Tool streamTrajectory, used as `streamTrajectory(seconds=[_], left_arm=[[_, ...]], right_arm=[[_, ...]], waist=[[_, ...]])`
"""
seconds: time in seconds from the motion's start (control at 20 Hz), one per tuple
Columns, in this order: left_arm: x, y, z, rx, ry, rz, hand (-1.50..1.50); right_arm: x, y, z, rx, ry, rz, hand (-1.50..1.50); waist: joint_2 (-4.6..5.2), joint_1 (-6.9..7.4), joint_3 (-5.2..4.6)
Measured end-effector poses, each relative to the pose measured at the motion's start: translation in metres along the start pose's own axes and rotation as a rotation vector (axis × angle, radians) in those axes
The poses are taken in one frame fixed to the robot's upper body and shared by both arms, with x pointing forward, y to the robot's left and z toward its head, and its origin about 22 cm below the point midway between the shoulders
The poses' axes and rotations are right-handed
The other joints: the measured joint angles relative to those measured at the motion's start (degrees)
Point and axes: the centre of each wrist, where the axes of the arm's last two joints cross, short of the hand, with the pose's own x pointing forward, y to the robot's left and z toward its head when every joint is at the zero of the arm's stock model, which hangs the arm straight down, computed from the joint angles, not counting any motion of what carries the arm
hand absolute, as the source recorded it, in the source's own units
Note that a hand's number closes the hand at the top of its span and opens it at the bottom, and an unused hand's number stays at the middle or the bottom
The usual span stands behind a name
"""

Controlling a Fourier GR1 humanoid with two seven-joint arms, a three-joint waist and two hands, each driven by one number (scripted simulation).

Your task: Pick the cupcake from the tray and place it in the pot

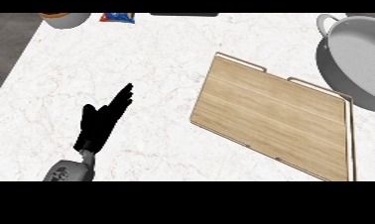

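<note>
No cupcake shows anywhere; the wooden tray (271,119) lies bare toward the bench's (147,59) right side. The grey pot (351,59) sits just beyond it at the right edge. The left hand (102,121) rests near the front-left, fingers straight, holding nothing. A bowl (64,19) and a packet (118,17) sit at the far edge.

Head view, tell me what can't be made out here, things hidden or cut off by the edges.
- Cupcake: none shows on the wooden tray or anywhere else in the head view; where it is cannot be told.
- Right hand: not in view.
- Pot: cut off by the right edge, so part of its inside is unseen.
- White bowl and blue packet: cut by the top edge.
- Left hand: visible, open; its forearm leaves the bottom edge.
</note>
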Motion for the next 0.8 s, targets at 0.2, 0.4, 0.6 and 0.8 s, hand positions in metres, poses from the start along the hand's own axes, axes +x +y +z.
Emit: streamTrajectory(seconds=[0.2,0.4,0.6,0.8], left_arm=[[0.002,0.004,-0.001,-0.001,-0.007,0.0,0.0],[0.004,0.003,-0.001,-0.012,-0.009,-0.001,0.0],[0.009,0.001,-0.005,-0.018,-0.019,0.0,0.0],[0.011,-0.002,-0.009,-0.027,-0.016,-0.002,0.0]], right_arm=[[0.023,0.02,-0.023,0.057,0.013,0.074,1.5],[0.043,0.04,-0.039,0.098,0.026,0.181,1.5],[0.052,0.057,-0.047,0.122,0.066,0.381,1.5],[0.061,0.082,-0.054,0.193,0.134,0.504,1.5]], waist=[[0.09,0.3,0.02],[0.27,0.87,0.03],[0.6,1.54,0.06],[0.77,1.89,0.07]])
